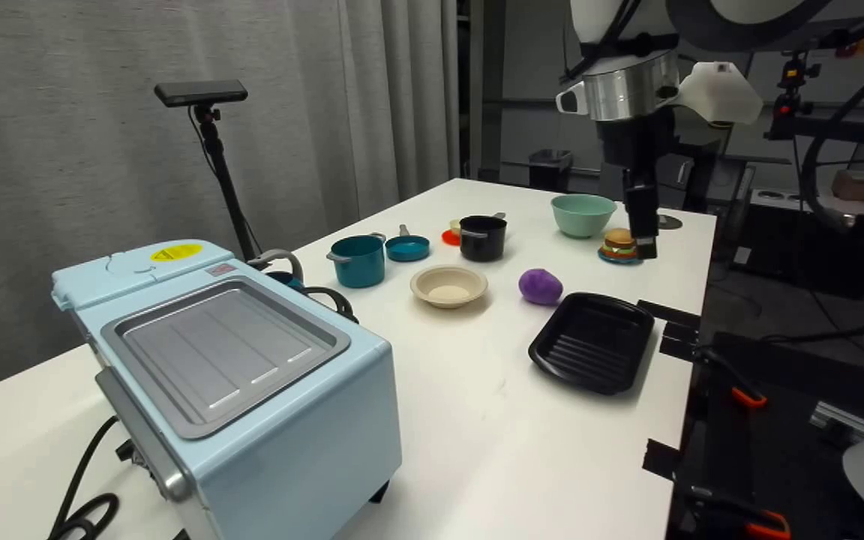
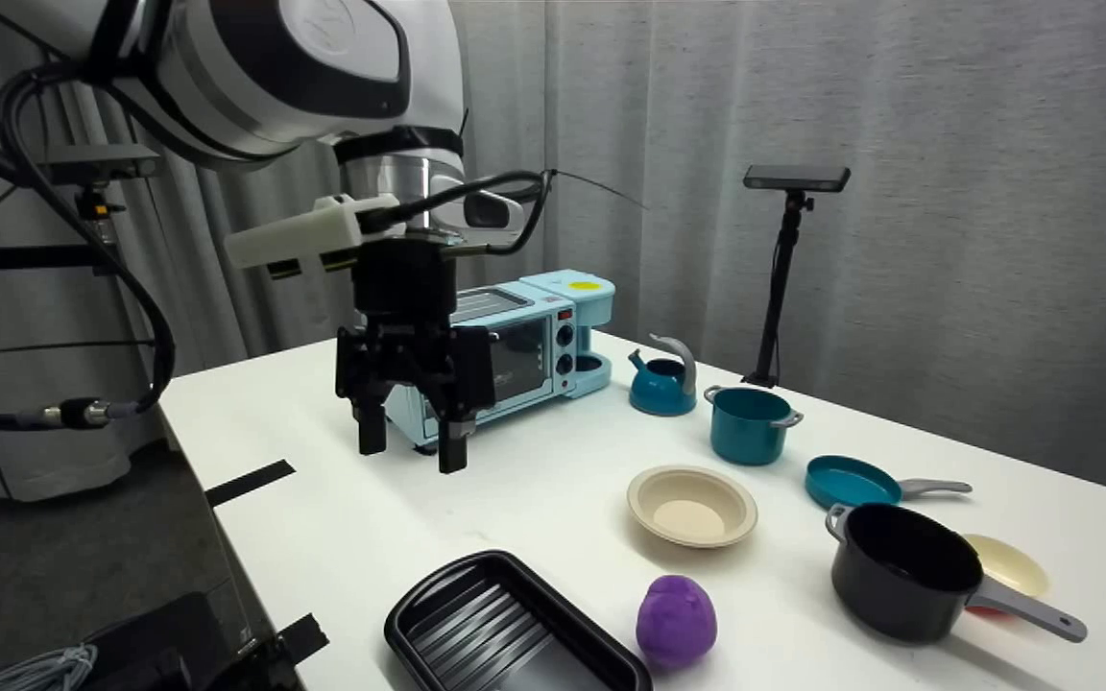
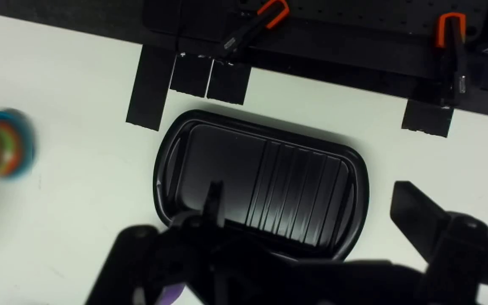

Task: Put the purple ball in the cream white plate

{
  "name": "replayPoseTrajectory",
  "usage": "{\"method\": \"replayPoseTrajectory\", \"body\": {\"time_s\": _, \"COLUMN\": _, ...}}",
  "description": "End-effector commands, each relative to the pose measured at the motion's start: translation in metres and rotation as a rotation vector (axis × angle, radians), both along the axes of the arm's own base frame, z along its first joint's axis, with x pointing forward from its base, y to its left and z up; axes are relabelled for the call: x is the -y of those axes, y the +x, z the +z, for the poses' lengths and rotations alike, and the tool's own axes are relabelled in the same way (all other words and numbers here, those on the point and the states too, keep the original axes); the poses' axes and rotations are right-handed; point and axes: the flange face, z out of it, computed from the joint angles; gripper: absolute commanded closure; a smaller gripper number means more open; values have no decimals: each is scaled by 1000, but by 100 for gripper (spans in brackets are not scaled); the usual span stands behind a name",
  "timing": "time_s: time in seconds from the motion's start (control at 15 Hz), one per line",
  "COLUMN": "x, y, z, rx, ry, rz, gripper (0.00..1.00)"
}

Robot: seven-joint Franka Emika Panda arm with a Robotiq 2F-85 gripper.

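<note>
The purple ball [image 1: 540,286] lies on the white table beside the black ribbed tray, slightly lumpy in shape; it also shows in an exterior view [image 2: 676,622]. In the wrist view only a sliver of the ball [image 3: 172,293] shows at the bottom, mostly hidden by the gripper. The cream white plate [image 1: 449,292] is round and shallow, with nothing in it; it also shows in an exterior view [image 2: 691,521]. The plate is out of the wrist view. My gripper [image 2: 413,451] is open and empty, pointing down, high above the table; it shows in the wrist view [image 3: 309,186], away from ball and plate.
The black tray [image 1: 595,341] lies close to the ball. Around are a black pot [image 2: 903,576], a teal pot [image 2: 750,427], a teal pan [image 2: 849,482], a toy burger [image 1: 619,244] and a green bowl [image 1: 583,217]. A light-blue toaster oven [image 1: 312,442] stands on the table.
</note>
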Motion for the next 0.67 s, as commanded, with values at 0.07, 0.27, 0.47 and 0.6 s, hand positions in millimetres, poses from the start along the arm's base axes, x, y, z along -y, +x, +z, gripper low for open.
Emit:
{"method": "replayPoseTrajectory", "body": {"time_s": 0.07, "x": 0, "y": 0, "z": 1, "rx": -1, "ry": 0, "rz": 0, "gripper": 0}}
{"method": "replayPoseTrajectory", "body": {"time_s": 0.27, "x": 18, "y": 12, "z": 3, "rx": 15, "ry": 7, "rz": -28, "gripper": 0}}
{"method": "replayPoseTrajectory", "body": {"time_s": 0.47, "x": 48, "y": 31, "z": 3, "rx": 34, "ry": 23, "rz": -75, "gripper": 0}}
{"method": "replayPoseTrajectory", "body": {"time_s": 0.6, "x": 68, "y": 48, "z": 2, "rx": 68, "ry": 39, "rz": -101, "gripper": 0}}
